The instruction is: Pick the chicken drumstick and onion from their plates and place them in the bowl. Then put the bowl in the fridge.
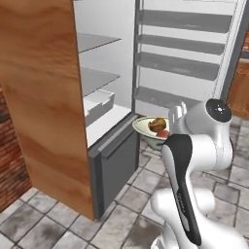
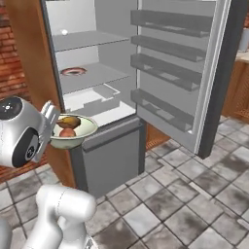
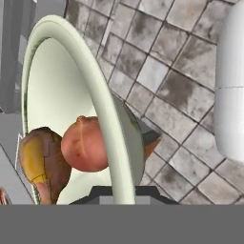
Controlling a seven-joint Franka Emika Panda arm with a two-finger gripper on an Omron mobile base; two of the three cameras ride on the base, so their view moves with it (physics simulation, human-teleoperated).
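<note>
- Bowl [image 1: 148, 130] held up off the tiled floor [image 1: 53, 219], in front of the open fridge [image 1: 44, 97], level with the front edge of its lowest shelf [image 1: 104, 124].
- Pincer [image 3: 119, 195] clamped on the bowl's rim, fingers pinched together with the rim between them, as seen at the bottom of the hand view.
- Onion [image 3: 86, 145] and chicken drumstick [image 3: 43, 159] lying inside the bowl, touching each other; onion toward the gripped side of the rim, drumstick just beside it.
- From the right base view, bowl [image 2: 73, 132] close against the white arm, drumstick [image 2: 68, 121] and onion [image 2: 68, 132] visible over the rim.
- From the left base view, onion [image 1: 163, 132] and drumstick [image 1: 156, 124] seen as a reddish and brown clump near the arm side of the bowl.
- Fridge door [image 2: 194, 63] swung wide open, grey racks along its inner face.
- Glass shelves inside the fridge [image 2: 82, 73], a small round ringed item [image 2: 74, 71] on the middle shelf; cannot tell what it is.
- Grey lower drawer front [image 2: 109, 155] under the bottom shelf edge, bowl hanging just in front of and above it.
</note>
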